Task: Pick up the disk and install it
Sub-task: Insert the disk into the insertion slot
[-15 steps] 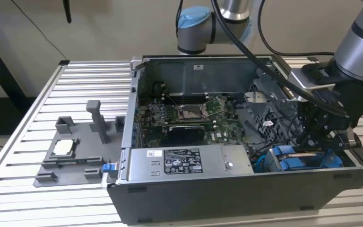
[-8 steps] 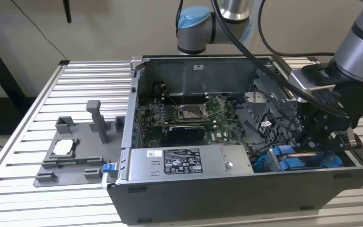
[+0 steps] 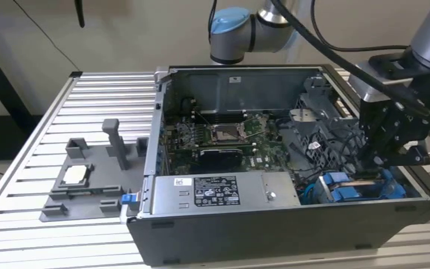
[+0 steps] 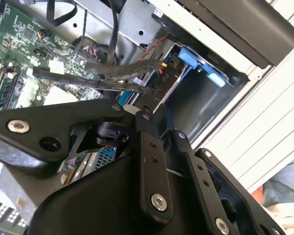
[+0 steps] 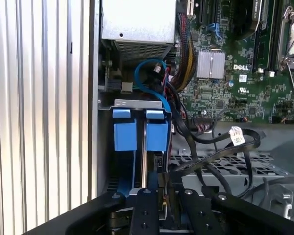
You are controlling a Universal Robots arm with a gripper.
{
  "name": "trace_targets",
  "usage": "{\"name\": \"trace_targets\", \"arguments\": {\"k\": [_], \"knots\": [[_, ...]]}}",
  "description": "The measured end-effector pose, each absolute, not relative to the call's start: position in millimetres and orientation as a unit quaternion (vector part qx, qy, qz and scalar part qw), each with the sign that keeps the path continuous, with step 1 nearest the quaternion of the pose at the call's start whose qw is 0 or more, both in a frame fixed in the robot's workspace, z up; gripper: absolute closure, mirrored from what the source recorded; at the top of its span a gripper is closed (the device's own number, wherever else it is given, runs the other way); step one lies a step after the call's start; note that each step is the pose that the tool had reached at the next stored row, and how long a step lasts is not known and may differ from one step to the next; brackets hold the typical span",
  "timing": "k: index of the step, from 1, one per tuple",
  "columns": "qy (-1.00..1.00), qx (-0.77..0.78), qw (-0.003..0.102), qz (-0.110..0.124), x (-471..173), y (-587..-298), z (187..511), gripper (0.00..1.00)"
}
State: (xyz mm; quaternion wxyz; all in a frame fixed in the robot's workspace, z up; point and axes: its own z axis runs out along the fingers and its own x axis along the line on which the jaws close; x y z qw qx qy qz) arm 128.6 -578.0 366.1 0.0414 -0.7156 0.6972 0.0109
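The disk (image 5: 145,156) stands on edge in the drive bay at the case's front corner on the exterior view's right. Its blue carrier tabs (image 5: 157,133) stick up at the bay's mouth, and blue plastic (image 3: 347,192) shows there in the exterior view. My gripper (image 3: 373,163) reaches down into that bay. In both wrist views its black fingers (image 5: 146,208) come together on the thin silver edge of the disk (image 4: 167,88). The disk's label and flat faces are hidden.
A long grey metal box (image 3: 223,192) with a sticker lies along the case's front. The green motherboard (image 3: 223,140) fills the middle. Black cables (image 5: 220,147) loop right beside the bay. A grey fixture (image 3: 88,185) with a small silver chip (image 3: 76,175) sits on the slatted table (image 3: 103,95).
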Motion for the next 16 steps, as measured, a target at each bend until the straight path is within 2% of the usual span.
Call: {"name": "trace_targets", "arguments": {"k": [6,16], "knots": [[0.699,-0.713,0.041,0.011,128.7,-578.0,383.1,0.76],[0.7,-0.713,0.041,0.01,128.6,-578.0,388.0,0.76]]}}
